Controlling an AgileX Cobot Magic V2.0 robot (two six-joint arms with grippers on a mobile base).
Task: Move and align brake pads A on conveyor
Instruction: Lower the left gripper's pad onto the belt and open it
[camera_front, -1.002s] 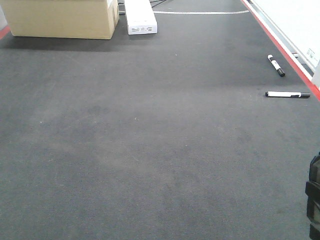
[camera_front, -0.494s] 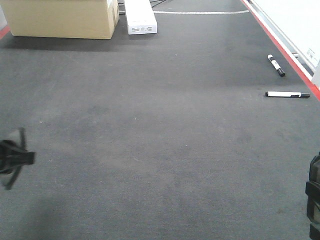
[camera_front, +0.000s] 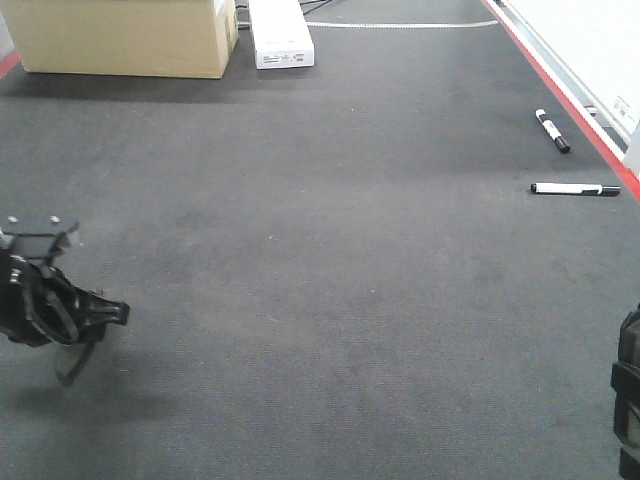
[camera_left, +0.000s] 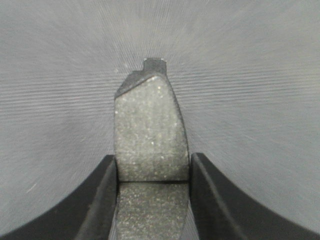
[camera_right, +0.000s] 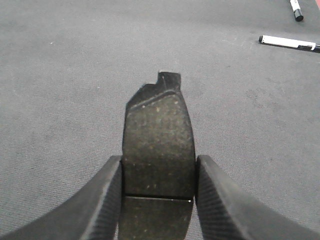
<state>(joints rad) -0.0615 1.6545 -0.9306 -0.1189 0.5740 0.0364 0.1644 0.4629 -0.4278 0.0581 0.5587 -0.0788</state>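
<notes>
The left gripper (camera_left: 152, 167) was clamped on a brake pad (camera_left: 150, 120), speckled grey face up and notched tab pointing away, held over the conveyor belt (camera_left: 260, 100). The right gripper (camera_right: 159, 170) pinched a second brake pad (camera_right: 159, 130) the same way. Farther along, by the red edge (camera_front: 560, 95), lay 2 markers, one (camera_front: 575, 188) nearer than the other (camera_front: 552, 131). At the far end stood a cardboard box (camera_front: 120, 40) and a white carton (camera_front: 280, 35), its label print too small to read.

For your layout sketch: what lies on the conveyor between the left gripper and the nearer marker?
Nothing: the front view shows only bare conveyor from left gripper to nearer marker.
</notes>
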